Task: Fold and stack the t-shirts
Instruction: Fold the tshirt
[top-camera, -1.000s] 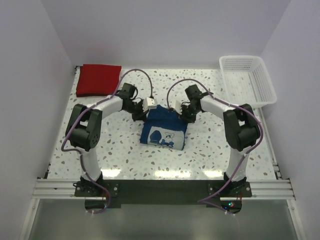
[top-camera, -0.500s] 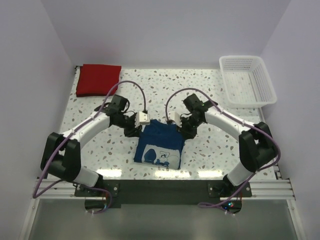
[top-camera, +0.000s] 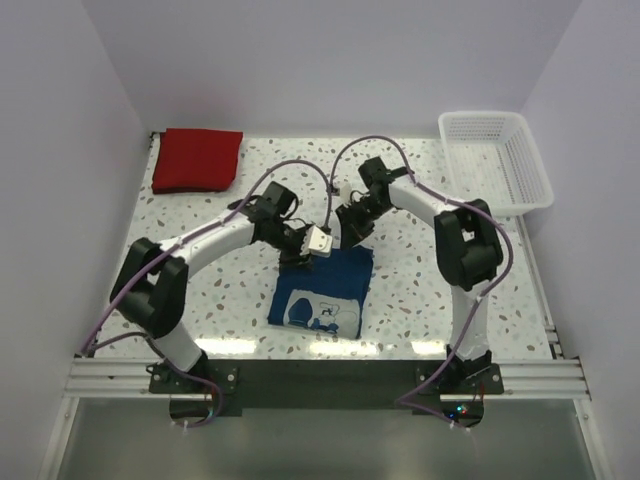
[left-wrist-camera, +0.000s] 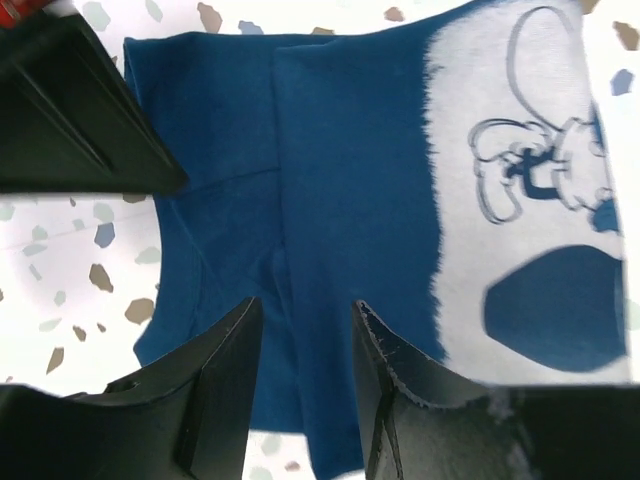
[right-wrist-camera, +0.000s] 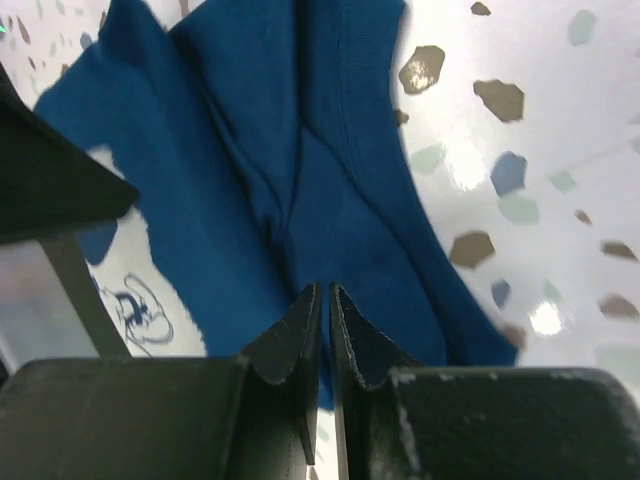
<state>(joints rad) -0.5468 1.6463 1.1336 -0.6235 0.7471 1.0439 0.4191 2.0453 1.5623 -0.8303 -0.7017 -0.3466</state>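
Observation:
The navy t-shirt (top-camera: 322, 290) lies folded with its white print up, in the middle near the table's front. It fills the left wrist view (left-wrist-camera: 340, 180) and the right wrist view (right-wrist-camera: 300, 180). The red t-shirt (top-camera: 197, 159) lies folded at the far left corner. My left gripper (top-camera: 312, 252) hangs just over the navy shirt's far edge; its jaws (left-wrist-camera: 305, 310) are open with cloth below them, gripping nothing. My right gripper (top-camera: 347, 232) is beside it over the same edge, its jaws (right-wrist-camera: 324, 290) shut with no cloth seen between them.
A white lattice basket (top-camera: 495, 160) stands at the far right corner. The two grippers are close together, and each shows as a black shape in the other's wrist view. The speckled table (top-camera: 420, 300) has walls on three sides.
The navy shirt first slid nearer with both grippers at its far corners, then stayed put. Both grippers left the corners and came together over its far edge.

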